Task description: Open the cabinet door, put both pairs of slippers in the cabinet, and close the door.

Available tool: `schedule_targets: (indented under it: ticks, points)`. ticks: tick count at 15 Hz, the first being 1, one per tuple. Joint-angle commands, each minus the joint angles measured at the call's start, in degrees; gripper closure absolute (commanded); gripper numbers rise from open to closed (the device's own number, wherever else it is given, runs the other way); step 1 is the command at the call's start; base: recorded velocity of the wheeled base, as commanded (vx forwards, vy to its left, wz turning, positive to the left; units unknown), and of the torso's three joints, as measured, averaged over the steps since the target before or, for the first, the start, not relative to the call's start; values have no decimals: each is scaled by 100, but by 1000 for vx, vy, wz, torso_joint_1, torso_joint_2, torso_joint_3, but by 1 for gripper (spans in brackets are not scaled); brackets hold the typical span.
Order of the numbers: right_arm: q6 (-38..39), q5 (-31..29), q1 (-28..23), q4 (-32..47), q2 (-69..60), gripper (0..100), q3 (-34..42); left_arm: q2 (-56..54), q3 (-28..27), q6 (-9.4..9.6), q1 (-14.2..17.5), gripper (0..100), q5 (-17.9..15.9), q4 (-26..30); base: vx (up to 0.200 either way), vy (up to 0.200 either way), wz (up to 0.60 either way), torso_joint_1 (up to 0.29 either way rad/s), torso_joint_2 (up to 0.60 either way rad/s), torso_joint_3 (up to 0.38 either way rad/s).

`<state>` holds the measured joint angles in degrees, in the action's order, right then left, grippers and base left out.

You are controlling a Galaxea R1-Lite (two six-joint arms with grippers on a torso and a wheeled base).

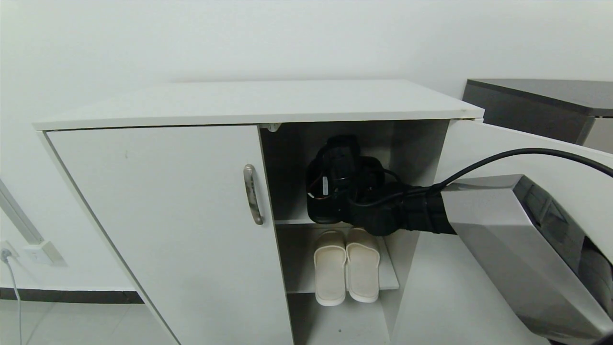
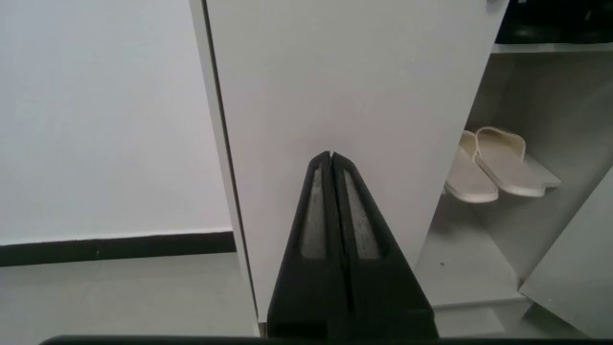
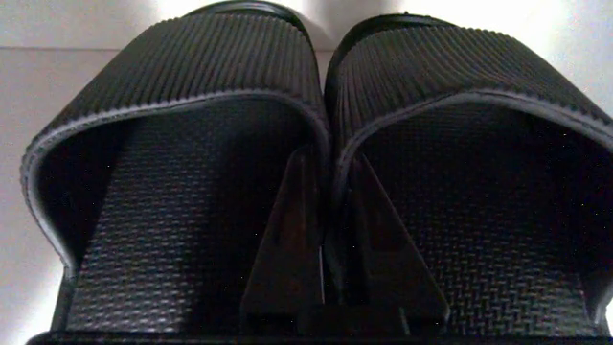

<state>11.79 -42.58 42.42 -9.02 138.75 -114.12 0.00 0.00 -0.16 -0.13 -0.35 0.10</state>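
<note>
In the cabinet (image 1: 258, 103), the right gripper (image 3: 327, 172) pinches black slippers (image 1: 318, 213) above the white pair (image 1: 330, 263); released tilted, they may topple.

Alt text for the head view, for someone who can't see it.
The right gripper holds black slippers inside the white cabinet at its upper shelf. White slippers lie on the shelf below; the right door stands open.

Bright even light, cabinet (image 1: 158, 215) interior shadowed

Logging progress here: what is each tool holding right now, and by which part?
The right tool pinches the black slippers by their adjoining inner strap edges; the left tool is shut on nothing.
</note>
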Motion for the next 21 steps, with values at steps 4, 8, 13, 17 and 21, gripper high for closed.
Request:
schedule_targets:
  ticks: [4,8,13,17,21]
  points:
    - [8,-5,12,6,-33,0,74,0,0,-2,-4,100,0,-1,0,0,0,0,0,0]
    - [43,-13,170,-47,-463,0,759,0,0,-2,5,100,0,-1,0,0,0,0,0,0]
    - [69,-13,469,-610,-1650,0,2456,0,0,-2,5,100,0,-1,0,0,0,0,0,0]
    - [60,4,811,-1392,-2476,0,4002,0,0,-2,5,100,-9,-1,0,0,0,0,0,0]
    - [60,75,1014,-2297,-3003,0,5250,0,0,16,-4,100,-35,-1,0,0,0,0,0,0]
